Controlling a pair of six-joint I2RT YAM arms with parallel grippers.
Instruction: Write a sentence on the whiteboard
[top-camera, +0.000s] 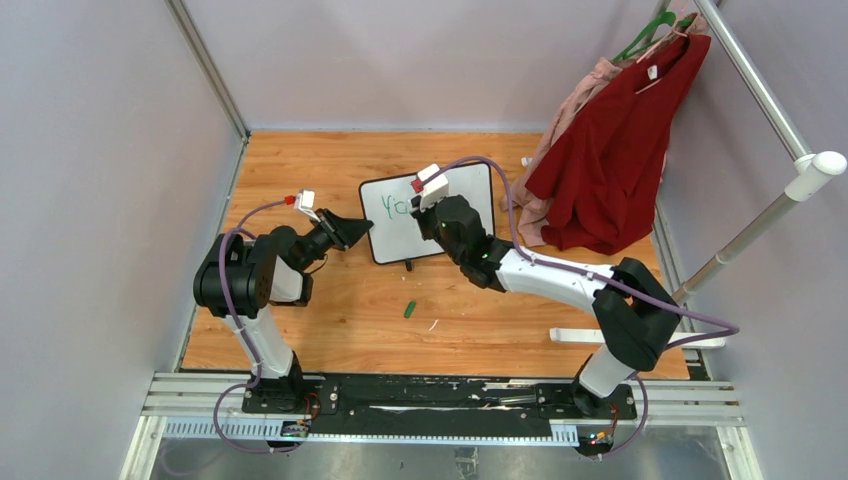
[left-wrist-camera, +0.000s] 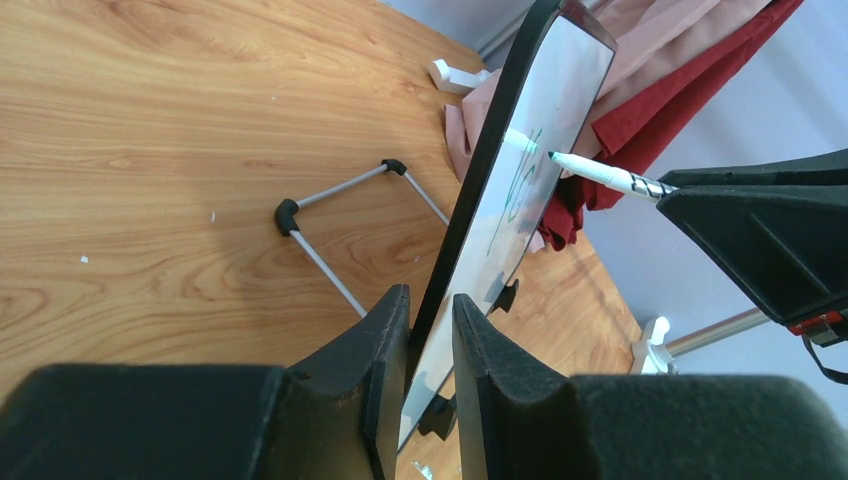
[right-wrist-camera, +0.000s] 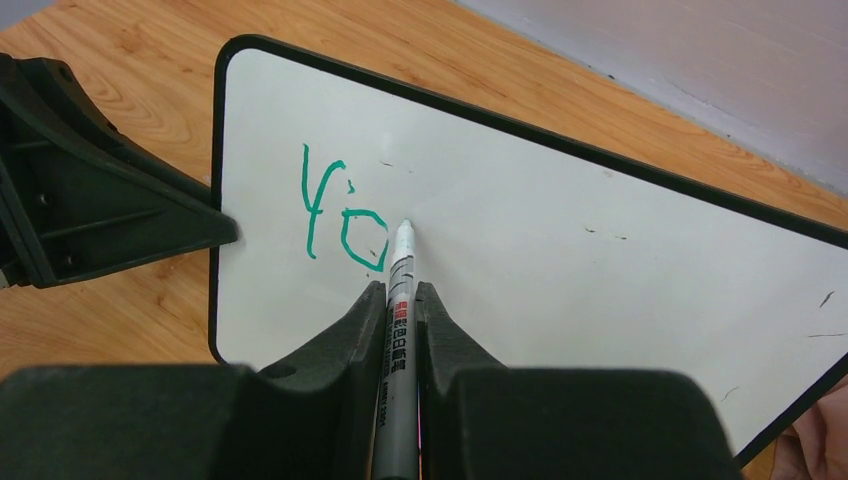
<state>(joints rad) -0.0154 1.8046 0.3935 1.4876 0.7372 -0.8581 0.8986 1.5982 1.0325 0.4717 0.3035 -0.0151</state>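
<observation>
The sentence (right-wrist-camera: 345, 225) read only "Yo" in green, upper-left on the whiteboard (top-camera: 392, 238). The board stood propped on its wire leg (left-wrist-camera: 330, 270) mid-table (top-camera: 330, 320), btwn the two arms. The marker (right-wrist-camera: 404, 245) had its tip just off the board, just R of the "o". R gripper (right-wrist-camera: 400, 292) was clamped on the marker's barrel. L gripper (left-wrist-camera: 430, 297) pinched the board's L edge, jaws nearly together w/ the frame btwn them. A green cap (top-camera: 409, 309) lay nearer the bases. A red garment (top-camera: 610, 170) hung far R.
</observation>
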